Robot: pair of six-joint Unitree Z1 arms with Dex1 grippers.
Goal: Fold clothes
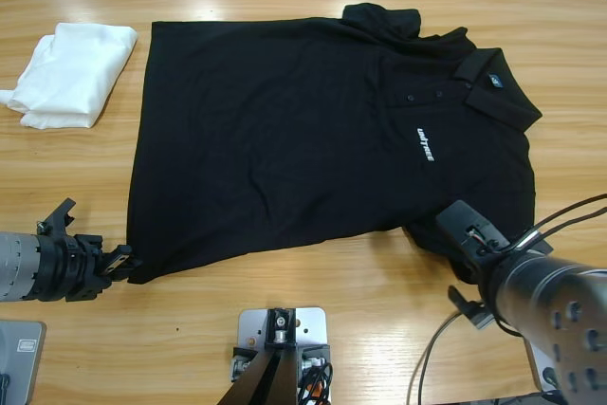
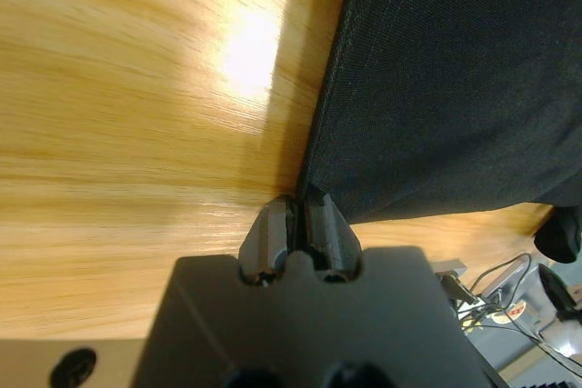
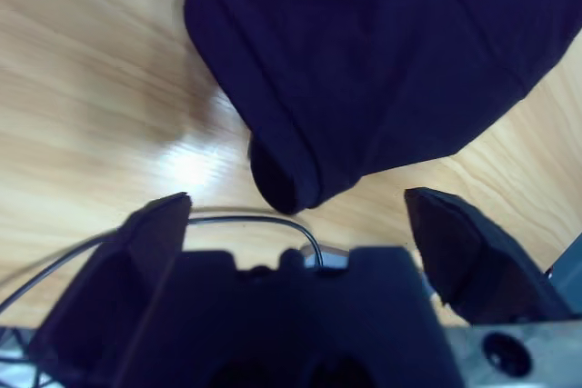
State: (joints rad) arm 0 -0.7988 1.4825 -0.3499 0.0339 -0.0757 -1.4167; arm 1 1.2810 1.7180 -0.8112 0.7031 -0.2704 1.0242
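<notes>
The black polo shirt (image 1: 285, 139) lies flat on the wooden table (image 1: 379, 301), front up, with its collar at the right and its hem at the left. The buttoned placket and white chest logo (image 1: 424, 142) show. My left gripper (image 1: 121, 261) reaches in from the left edge to the near hem corner. In the left wrist view its jaws (image 2: 298, 217) are pressed together on the corner of the shirt (image 2: 455, 70). My right gripper (image 1: 460, 225) stands at the near sleeve. Seen from the right wrist, it is open (image 3: 298, 199), with the sleeve end (image 3: 286, 179) lying on the table beyond the jaws.
A white folded garment (image 1: 71, 73) lies at the table's far left, apart from the shirt. Bare wood runs along the near edge between the two arms. Black cables (image 1: 560, 215) trail beside the right arm.
</notes>
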